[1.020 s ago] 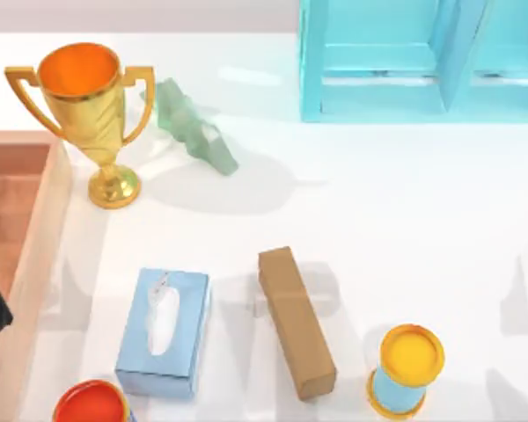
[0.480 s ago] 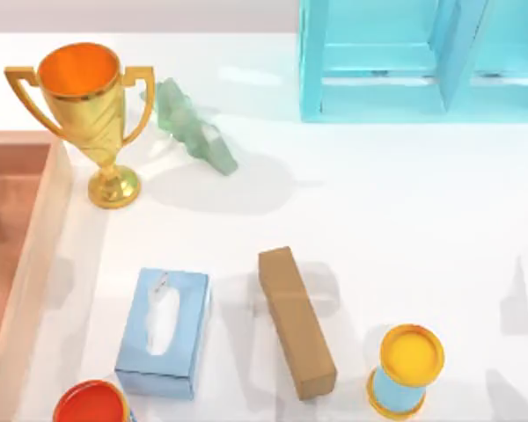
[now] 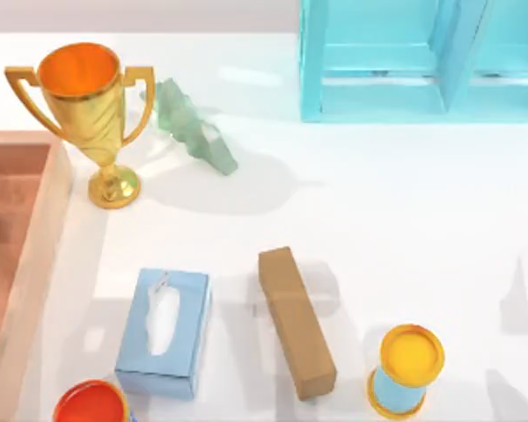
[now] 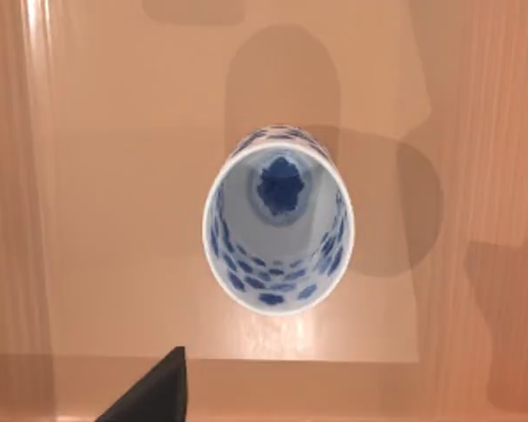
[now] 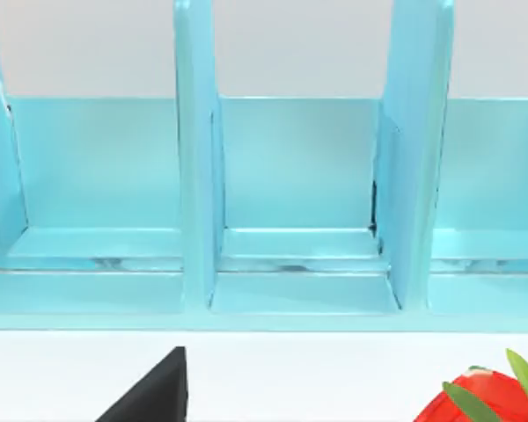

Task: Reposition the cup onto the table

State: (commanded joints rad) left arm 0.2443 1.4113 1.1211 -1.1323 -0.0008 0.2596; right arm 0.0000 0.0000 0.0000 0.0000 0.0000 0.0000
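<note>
Currently, left to right in the top view: wooden tray [image 3: 18, 264] sat at the left edge of the glossy white tabletop [image 3: 405, 229], then gold trophy [image 3: 86, 114], tissue box [image 3: 163, 332], brown block [image 3: 296, 322], yellow-lidded can [image 3: 407, 369], with a cyan rack [image 3: 422, 57] at the back. Left wrist view looked straight down into the cup [image 4: 278, 230], upright on the tray floor, below the left claw [image 4: 150, 400]; one dark fingertip showed, apart from the cup, grip state unreadable. Right wrist view faced the rack; right claw [image 5: 150, 396] state also unreadable.
</note>
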